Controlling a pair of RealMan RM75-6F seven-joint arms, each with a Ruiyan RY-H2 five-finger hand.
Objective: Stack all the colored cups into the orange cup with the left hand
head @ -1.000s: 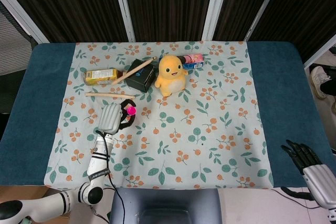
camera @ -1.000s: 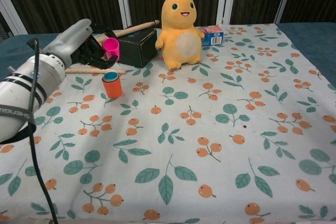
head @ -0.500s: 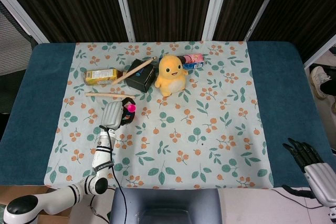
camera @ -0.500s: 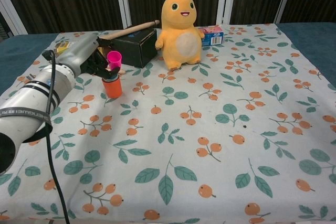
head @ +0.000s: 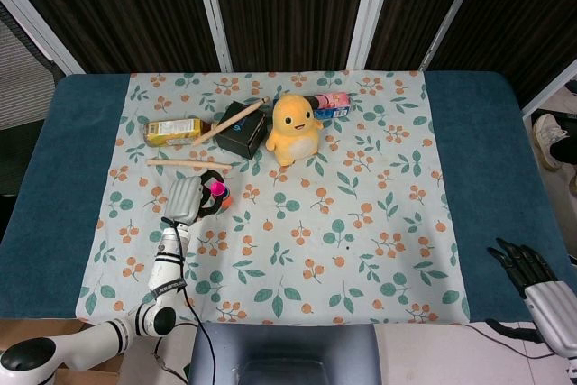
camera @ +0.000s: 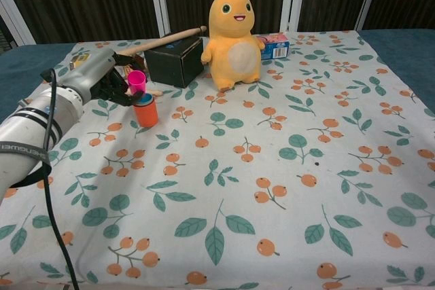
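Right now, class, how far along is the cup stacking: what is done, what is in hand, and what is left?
Done: a blue cup already sits inside the orange cup. In hand: the left hand holds the pink cup just above that stack, tilted, not yet seated. Left: lowering the pink cup in and letting go. No other loose cups show. The right hand is off the table, fingers apart.

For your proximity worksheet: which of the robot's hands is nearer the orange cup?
Left. The left hand holds the pink cup just above the orange cup; the right hand is far across the table.
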